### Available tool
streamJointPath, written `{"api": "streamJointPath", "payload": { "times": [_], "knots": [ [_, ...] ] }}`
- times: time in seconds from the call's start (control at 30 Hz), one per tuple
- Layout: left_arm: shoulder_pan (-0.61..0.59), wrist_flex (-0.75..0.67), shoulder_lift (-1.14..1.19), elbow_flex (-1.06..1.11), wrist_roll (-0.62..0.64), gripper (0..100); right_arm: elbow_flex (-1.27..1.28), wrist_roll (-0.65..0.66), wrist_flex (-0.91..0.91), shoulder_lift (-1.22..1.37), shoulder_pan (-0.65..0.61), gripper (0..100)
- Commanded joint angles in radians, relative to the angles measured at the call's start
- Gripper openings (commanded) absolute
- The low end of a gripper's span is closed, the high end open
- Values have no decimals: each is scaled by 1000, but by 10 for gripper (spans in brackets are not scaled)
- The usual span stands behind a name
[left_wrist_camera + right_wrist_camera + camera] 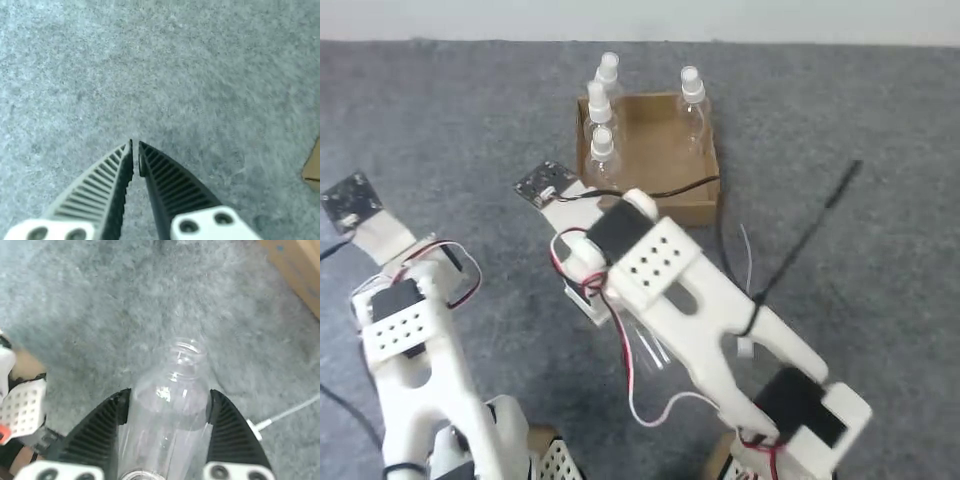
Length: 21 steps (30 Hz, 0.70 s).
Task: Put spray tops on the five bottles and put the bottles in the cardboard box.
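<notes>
Right now the right arm (655, 262) had its jaws clamped around the open bottle (170, 400), neck pointing beyond the tips, box (650, 125) at twelve o'clock; on the left arm (410, 330) the jaws were nearly closed, empty.

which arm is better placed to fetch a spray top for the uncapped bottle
Probably left: the left gripper is shut and empty over the carpet; the right gripper clamps the uncapped bottle.
</notes>
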Motion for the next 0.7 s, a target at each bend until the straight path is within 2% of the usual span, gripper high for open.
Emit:
{"api": "streamJointPath", "payload": {
  "times": [0.0, 0.27, 0.53, 0.67],
  "knots": [
    [-3, -34, -40, -7, 0, 13, -52, 8, 61, -127, -4, 105],
    [2, -34, -40, -4, -2, 13, -51, 8, 85, -289, 13, 105],
    [5, -34, -40, -4, -2, 13, -51, 12, 77, -423, 193, 104],
    [49, -29, -40, -2, -5, 13, -49, 9, 76, -484, 318, 104]
  ]
}}
